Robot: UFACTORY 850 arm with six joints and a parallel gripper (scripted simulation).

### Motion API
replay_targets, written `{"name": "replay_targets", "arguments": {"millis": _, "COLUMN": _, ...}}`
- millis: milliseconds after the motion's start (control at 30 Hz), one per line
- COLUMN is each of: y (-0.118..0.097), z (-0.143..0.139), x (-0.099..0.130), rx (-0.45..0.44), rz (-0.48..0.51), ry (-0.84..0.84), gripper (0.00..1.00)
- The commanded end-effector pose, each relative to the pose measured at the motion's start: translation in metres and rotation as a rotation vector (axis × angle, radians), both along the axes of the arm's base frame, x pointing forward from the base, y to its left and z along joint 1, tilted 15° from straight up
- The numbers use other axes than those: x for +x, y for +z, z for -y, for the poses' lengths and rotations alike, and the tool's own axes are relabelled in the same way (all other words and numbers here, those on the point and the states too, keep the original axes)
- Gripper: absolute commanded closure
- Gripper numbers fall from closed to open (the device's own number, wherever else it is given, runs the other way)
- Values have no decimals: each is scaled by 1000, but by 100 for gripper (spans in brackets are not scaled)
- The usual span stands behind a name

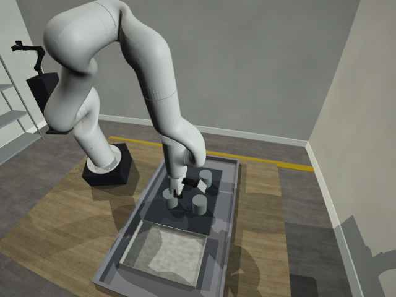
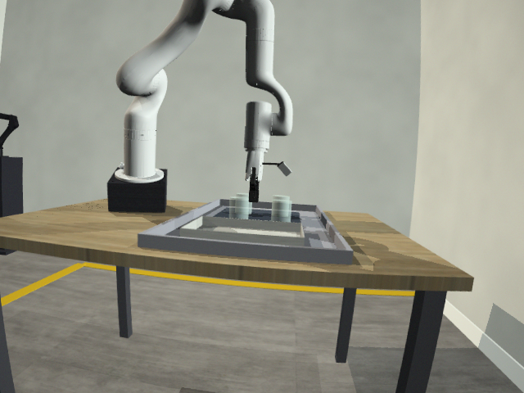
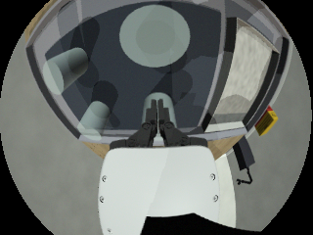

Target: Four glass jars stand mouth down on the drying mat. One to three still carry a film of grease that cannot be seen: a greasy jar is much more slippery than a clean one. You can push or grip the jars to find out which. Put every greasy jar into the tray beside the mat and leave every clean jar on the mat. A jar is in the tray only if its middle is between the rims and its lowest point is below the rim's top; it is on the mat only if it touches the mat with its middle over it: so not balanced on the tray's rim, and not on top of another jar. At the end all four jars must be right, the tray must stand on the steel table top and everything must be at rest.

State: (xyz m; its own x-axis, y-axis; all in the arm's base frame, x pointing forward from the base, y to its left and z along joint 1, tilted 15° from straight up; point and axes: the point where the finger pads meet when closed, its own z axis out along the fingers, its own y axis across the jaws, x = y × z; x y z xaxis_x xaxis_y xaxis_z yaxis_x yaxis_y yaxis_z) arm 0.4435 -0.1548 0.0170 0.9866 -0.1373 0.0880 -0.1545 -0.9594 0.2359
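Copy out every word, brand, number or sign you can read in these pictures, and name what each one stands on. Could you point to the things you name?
There is no readable text.
The arm (image 1: 159, 73) (image 2: 259, 55): faint marks near its foot, too small and blurred to read.
Jars (image 1: 199, 205) (image 2: 281, 208) (image 3: 155, 36), tray (image 1: 200, 262) (image 2: 254, 225): no lettering seen.
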Motion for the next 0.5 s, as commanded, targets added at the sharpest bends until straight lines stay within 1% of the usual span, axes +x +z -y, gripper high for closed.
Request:
{"name": "replay_targets", "arguments": {"millis": 0, "y": -2, "z": 3, "x": 14, "rx": 0, "rz": 0, "ry": 0, "gripper": 100}}
{"name": "replay_targets", "arguments": {"millis": 467, "y": -3, "z": 3, "x": 16, "rx": 0, "rz": 0, "ry": 0, "gripper": 100}}
